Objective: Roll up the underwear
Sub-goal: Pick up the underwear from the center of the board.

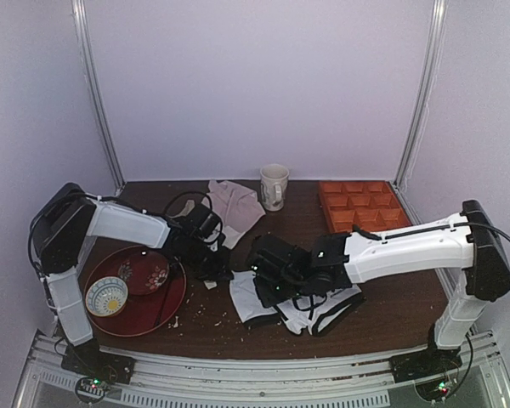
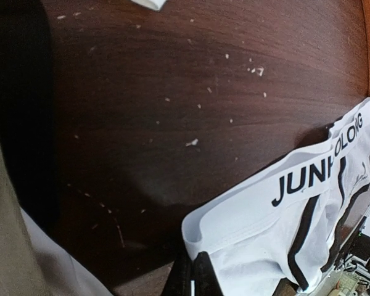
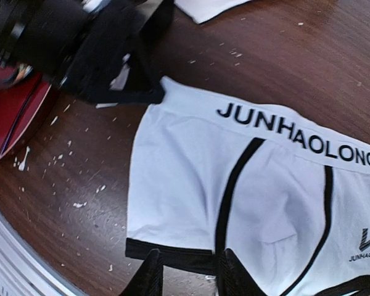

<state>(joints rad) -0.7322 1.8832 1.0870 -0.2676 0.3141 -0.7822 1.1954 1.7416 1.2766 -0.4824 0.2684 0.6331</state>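
The underwear (image 1: 299,316) is lying flat on the dark wooden table (image 1: 391,306), in the near middle part, between the 2 arms. In the right wrist view the waistband with the black lettering is facing away from the camera, and the black hem of 1 leg is lying closest to it.

The left gripper (image 2: 194,266) is reaching in from the left. Its 2 fingers are pressed together and are pinching the corner of the waistband. The right gripper (image 3: 189,258) is hanging over the black hem of the leg. Its fingers are standing spread, 1 on each side of a piece of the hem, and I cannot tell if they are touching the cloth.

A red plate (image 1: 166,310) is sitting at the left with a small patterned bowl (image 1: 107,296) on it. At the far side, a pale pinkish cloth (image 1: 235,208), a mug (image 1: 274,185) and an orange tray (image 1: 361,204) with compartments are standing in a row. Small light crumbs are lying on the table around the underwear.
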